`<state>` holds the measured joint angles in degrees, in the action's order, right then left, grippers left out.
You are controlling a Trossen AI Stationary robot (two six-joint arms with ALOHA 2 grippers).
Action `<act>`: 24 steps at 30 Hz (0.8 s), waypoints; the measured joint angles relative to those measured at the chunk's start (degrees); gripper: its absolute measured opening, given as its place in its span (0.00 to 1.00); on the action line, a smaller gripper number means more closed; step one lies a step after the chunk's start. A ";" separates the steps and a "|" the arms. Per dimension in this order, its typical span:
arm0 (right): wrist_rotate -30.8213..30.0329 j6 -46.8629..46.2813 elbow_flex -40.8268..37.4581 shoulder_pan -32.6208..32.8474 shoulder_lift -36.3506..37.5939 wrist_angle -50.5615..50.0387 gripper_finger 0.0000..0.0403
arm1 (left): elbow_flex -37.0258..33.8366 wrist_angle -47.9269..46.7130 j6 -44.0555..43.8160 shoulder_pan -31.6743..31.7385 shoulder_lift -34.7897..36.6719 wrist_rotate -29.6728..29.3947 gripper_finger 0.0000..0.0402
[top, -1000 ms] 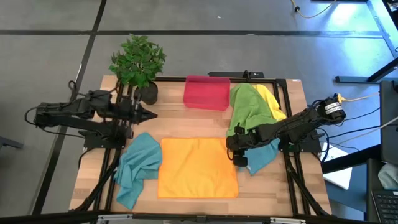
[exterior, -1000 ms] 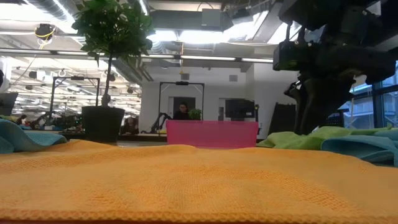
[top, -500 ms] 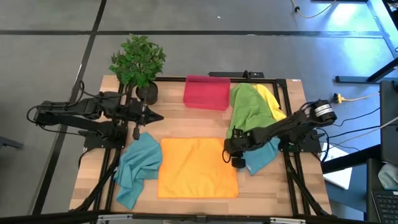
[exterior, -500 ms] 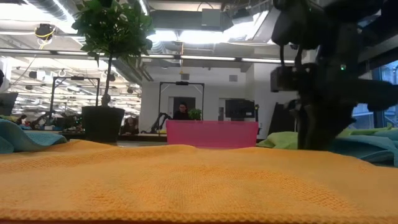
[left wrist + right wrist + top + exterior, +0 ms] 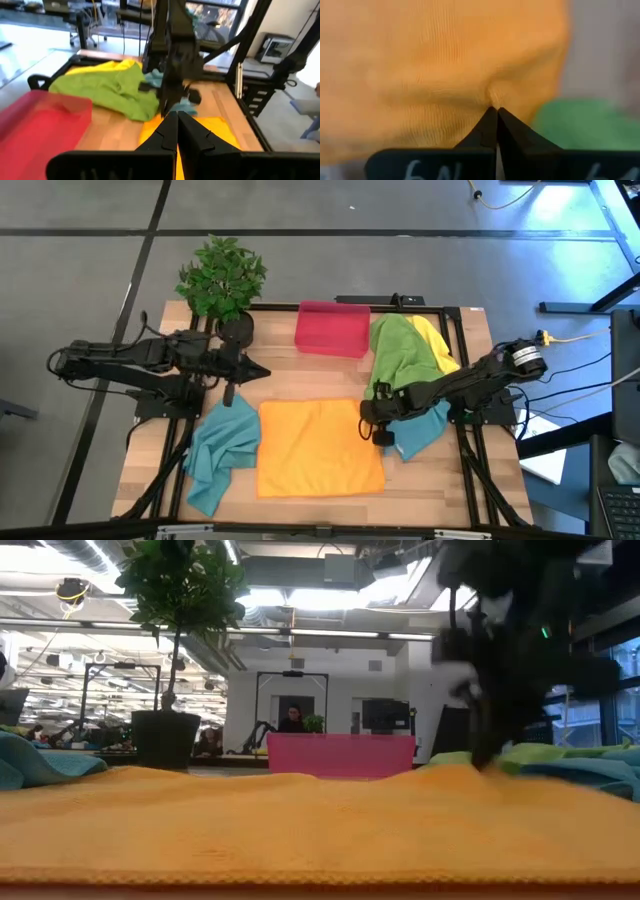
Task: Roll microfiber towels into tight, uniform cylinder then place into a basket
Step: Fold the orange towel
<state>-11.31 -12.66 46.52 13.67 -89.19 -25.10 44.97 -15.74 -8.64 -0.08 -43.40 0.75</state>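
The orange towel (image 5: 318, 448) lies spread flat at the table's middle. My right gripper (image 5: 373, 432) is shut on its right edge. My left gripper (image 5: 262, 370) is shut and holds nothing. It hovers over the wood beside the plant and points toward the table's right. A teal towel (image 5: 222, 450) lies crumpled left of the orange one. The green towel (image 5: 395, 352), the yellow towel (image 5: 436, 340) and another teal towel (image 5: 422, 430) lie heaped at the right. The red-pink basket (image 5: 332, 328) stands at the far middle. My right gripper pinches the orange towel near its right edge (image 5: 492, 96), toward the far corner, between its two fingertips (image 5: 489, 122). The fingers slant down from the table's right. The cloth puckers at the tips and rises a little there (image 5: 450, 780); the remainder lies on the table.
A potted plant (image 5: 222, 280) stands at the far left corner. Black frame rails (image 5: 470, 410) run along the table's sides. Bare wood (image 5: 300, 380) shows between the basket and the orange towel.
My right gripper has come onto the orange towel's right edge and taken hold of it; the cloth there now bulges up, while the rest stays flat. My left gripper has moved toward the table's right and sunk a little.
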 joint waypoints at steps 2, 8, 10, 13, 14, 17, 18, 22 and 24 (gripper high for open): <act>-1.89 0.06 0.39 0.00 1.60 -1.65 0.01 | 0.00 0.08 0.00 0.00 -1.69 -0.02 0.00; -2.65 0.80 1.65 0.00 4.55 -1.24 0.01 | 0.00 2.16 0.00 -0.02 -7.65 -0.09 0.00; -3.57 1.30 2.09 0.09 4.50 -1.17 0.00 | 0.00 3.60 0.00 -0.02 -9.80 -0.09 0.00; -5.51 3.92 2.58 0.77 4.63 1.79 0.00 | 0.00 7.51 0.04 -0.02 -13.56 -0.09 0.00; -5.74 5.04 2.53 1.19 4.63 2.45 0.00 | 0.00 8.35 0.04 -0.02 -14.75 -0.08 0.00; -6.05 8.40 2.51 2.66 4.64 6.18 0.00 | 0.02 13.72 0.11 -0.09 -19.23 -0.07 0.00; -6.82 9.14 2.51 3.24 4.66 7.10 0.00 | 0.02 15.09 0.13 -0.11 -20.85 -0.07 0.00; -10.44 12.33 2.51 5.01 4.66 9.46 0.00 | 0.02 22.43 0.17 -0.03 -27.40 -0.07 0.00; -11.42 13.21 2.51 5.54 4.66 9.70 0.00 | 0.02 25.65 0.16 0.24 -30.64 0.05 0.01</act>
<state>-22.73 0.55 49.04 19.21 -84.53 -15.40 44.99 9.91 -8.48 0.16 -74.04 0.81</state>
